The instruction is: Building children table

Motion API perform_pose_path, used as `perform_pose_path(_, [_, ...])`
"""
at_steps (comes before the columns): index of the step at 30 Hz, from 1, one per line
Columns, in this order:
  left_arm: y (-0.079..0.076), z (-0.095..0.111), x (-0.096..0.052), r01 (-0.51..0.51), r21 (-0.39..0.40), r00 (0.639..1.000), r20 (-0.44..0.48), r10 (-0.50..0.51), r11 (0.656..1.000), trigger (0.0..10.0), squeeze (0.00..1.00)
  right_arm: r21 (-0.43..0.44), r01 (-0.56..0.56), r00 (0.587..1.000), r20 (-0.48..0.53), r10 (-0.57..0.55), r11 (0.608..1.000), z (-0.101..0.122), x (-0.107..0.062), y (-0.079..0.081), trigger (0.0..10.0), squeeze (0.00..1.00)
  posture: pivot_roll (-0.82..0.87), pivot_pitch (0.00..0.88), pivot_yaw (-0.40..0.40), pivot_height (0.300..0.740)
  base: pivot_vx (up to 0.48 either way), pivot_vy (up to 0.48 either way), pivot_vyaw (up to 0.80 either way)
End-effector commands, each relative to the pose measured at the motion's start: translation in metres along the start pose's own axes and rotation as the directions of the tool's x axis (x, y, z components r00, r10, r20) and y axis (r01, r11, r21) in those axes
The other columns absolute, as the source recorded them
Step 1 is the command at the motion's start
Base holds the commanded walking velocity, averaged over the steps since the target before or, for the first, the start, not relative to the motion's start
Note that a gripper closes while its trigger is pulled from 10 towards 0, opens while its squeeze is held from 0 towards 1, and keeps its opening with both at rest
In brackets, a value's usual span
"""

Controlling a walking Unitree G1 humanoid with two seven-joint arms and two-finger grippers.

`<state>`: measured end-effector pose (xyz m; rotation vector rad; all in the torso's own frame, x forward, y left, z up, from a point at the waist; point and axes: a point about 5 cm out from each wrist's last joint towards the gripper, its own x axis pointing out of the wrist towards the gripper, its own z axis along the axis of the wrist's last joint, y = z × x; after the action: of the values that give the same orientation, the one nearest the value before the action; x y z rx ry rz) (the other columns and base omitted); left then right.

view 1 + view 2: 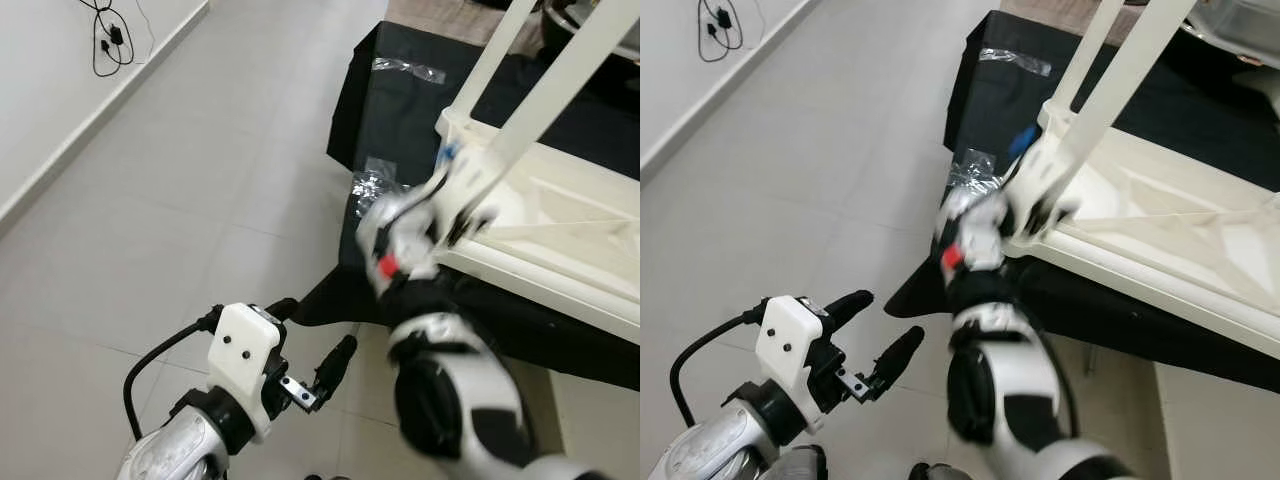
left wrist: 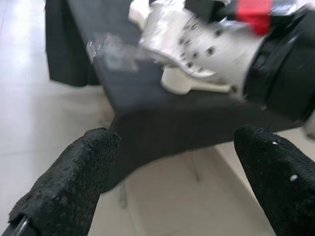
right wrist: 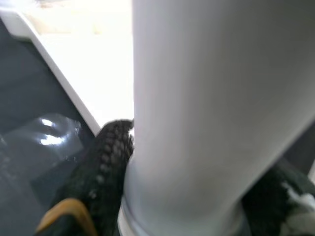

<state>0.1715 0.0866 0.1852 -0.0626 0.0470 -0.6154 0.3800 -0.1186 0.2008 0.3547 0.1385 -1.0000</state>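
A white children's table lies upside down on a surface draped in black cloth. Two white legs rise from the two corners at its left end. My right gripper is shut on the base of the thicker leg. In the right wrist view, that leg stands between the black fingers. The right arm is motion-blurred. My left gripper hangs open and holds nothing. It is over the floor at about table height, left of the black cloth, with its fingers wide apart.
Strips of clear tape lie on the black cloth near the table corner, and another lies farther back. Pale floor tiles spread to the left. A black cable hangs on the white wall at far left.
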Motion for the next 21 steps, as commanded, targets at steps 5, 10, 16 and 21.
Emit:
perform_pose_path(5, [-0.001,-0.004,0.0,-0.001,0.0,1.0,-0.013,0.001,1.0,10.0,0.0,-0.033,0.021,0.996,-0.09,-0.024,0.999,-0.019,0.007,-0.009,10.0,1.0,0.15,0.216,-0.127,0.74,0.0,0.0,0.0])
perform_pose_path(10, [-0.001,-0.004,0.0,-0.003,0.002,1.0,-0.015,0.003,1.0,10.0,0.0,-0.016,0.001,0.996,-0.094,-0.002,1.0,-0.017,0.004,-0.006,10.0,1.0,0.15,0.215,-0.128,0.74,0.0,0.0,0.0])
perform_pose_path(16, [0.0,-0.006,0.0,-0.008,0.004,1.0,-0.016,0.008,1.0,10.0,0.0,0.006,-0.047,0.991,-0.129,0.047,0.999,-0.02,0.0,-0.002,10.0,1.0,0.15,0.214,-0.129,0.74,0.0,0.0,0.0])
perform_pose_path(21, [0.0,-0.006,0.001,-0.007,0.012,1.0,-0.017,0.007,1.0,10.0,0.0,-0.007,-0.108,0.987,-0.116,0.107,0.994,-0.023,-0.006,0.0,10.0,0.0,0.14,0.212,-0.128,0.74,0.0,0.0,0.0])
